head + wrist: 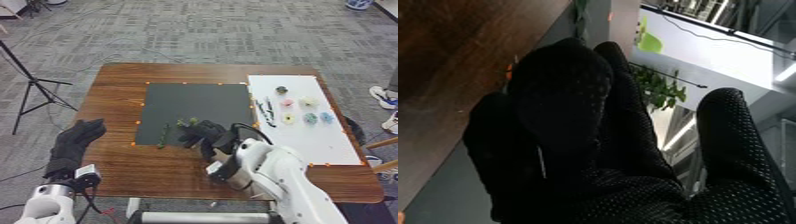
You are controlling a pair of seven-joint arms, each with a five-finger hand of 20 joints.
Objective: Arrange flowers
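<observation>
Spanning the dark mat's (pixel 182 97) six o'clock edge, the right hand (pixel 213 137) is loosely released, its thumb set apart from the other fingers. By its fingertips, slightly toward seven o'clock from the mat's middle, is a leafy sprig (pixel 188 121); whether the glove touches it, I cannot tell. In the right wrist view, green leaves appear beyond the gap between thumb and fingers. A long green stem (pixel 163 135) lies on the mat toward seven o'clock.

Toward the mat's three o'clock is a white board (pixel 329 145). Around that board's middle, a dark bloom (pixel 282 90) and a pink flower (pixel 287 102) sit at eleven, a cream flower (pixel 309 101) at twelve, a yellow flower (pixel 289 118) at nine, and a light-blue flower (pixel 327 118) at three, with a blue-green flower (pixel 310 118) near the centre. Dark stems (pixel 269 112) lie toward ten.

At the table's (pixel 124 175) nine o'clock side, the left hand (pixel 80 134) is relaxed.
</observation>
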